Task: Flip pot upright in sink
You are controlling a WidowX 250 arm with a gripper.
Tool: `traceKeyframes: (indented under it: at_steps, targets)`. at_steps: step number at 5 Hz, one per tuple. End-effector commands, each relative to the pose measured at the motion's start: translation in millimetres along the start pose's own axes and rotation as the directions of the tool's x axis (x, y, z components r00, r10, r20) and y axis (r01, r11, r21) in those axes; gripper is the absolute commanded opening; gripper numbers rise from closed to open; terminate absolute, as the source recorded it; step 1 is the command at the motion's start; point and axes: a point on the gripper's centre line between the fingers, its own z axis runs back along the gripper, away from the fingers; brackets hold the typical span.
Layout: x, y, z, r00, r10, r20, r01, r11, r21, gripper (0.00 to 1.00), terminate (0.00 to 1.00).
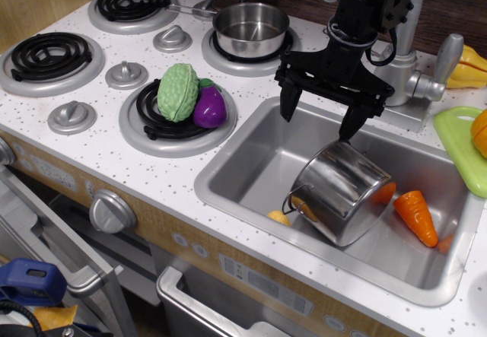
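Tall shiny steel cylindrical pot lies tilted on its side in the large rectangular silver-grey sink, mouth facing lower left, base up toward the right. Black pincer hangs just above it, jaws spread, empty, right fingertip close to the pot's upper wall; contact unclear. Orange plastic carrot sits right of the pot in the basin. Shallow steel pan on the rear burner. Green ridged toy vegetable and purple eggplant share the front burner.
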Motion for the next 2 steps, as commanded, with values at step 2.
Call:
traceKeyframes:
  at_steps: [2]
  targets:
    - [11.9,1.9,2.5,0.999,0.044,-0.021,-0.046,0.990,-0.132,1.00,0.00]
